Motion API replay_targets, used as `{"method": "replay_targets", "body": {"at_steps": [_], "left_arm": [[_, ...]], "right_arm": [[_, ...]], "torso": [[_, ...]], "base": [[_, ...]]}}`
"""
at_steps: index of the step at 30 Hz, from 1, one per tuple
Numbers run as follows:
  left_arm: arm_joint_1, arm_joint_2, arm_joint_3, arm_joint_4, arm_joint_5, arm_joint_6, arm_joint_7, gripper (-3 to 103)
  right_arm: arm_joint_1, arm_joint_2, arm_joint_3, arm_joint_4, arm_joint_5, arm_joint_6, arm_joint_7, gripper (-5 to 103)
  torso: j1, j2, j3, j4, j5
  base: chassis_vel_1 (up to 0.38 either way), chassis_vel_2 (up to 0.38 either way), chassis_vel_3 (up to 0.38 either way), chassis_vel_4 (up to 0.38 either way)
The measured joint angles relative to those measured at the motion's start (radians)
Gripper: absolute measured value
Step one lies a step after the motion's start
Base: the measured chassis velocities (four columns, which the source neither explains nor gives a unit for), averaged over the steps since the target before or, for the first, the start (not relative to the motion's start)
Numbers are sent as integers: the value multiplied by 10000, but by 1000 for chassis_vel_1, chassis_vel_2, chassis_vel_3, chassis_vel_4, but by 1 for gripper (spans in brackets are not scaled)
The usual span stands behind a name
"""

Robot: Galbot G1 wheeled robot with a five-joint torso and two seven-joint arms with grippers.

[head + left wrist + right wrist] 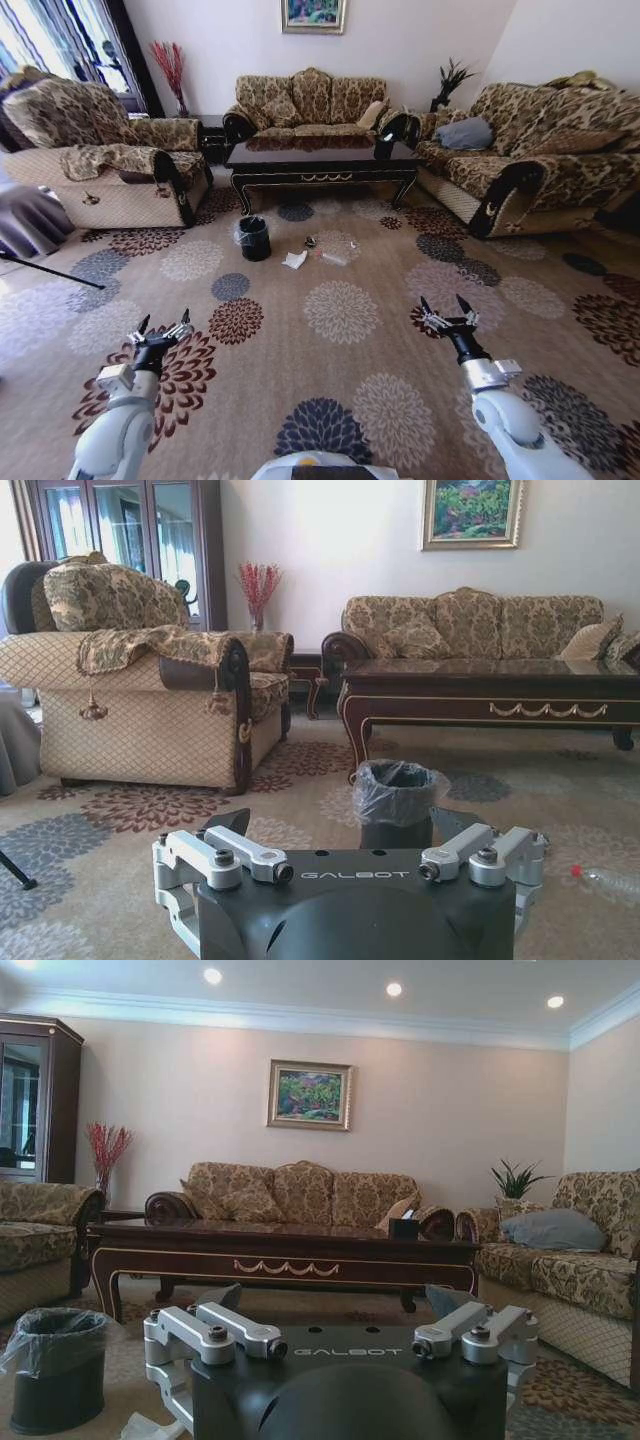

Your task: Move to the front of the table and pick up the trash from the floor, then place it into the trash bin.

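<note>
Dark wood, gold trim, floral tan

Glossy dark table point(318, 160) with gold trim at twelve o'clock; black trash bin point(254, 238) at eleven; white tissue point(294, 260); tan carpet point(340, 340) patterned with maroon, grey, cream flower medallions.

A floral-patterned carpet point(340, 340) covered the floor. On it, before the table's point(320, 160) front edge, stood the trash bin point(254, 238), with a white tissue point(294, 260) and clear bottle point(335, 256) lying nearby.

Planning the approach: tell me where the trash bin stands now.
In the head view the trash bin stands on the carpet, left of centre, before the table, with the tissue beside it.
</note>
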Motion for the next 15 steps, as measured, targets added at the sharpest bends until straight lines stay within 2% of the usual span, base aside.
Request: {"method": "replay_targets", "body": {"at_steps": [15], "left_arm": [[36, -5, -16, -31, -5, -29, 12, 100]], "right_arm": [[-39, 29, 23, -7, -59, 88, 127, 100]], "torso": [[-224, -625, -396, 0, 0]], "base": [[0, 0, 0, 0]]}}
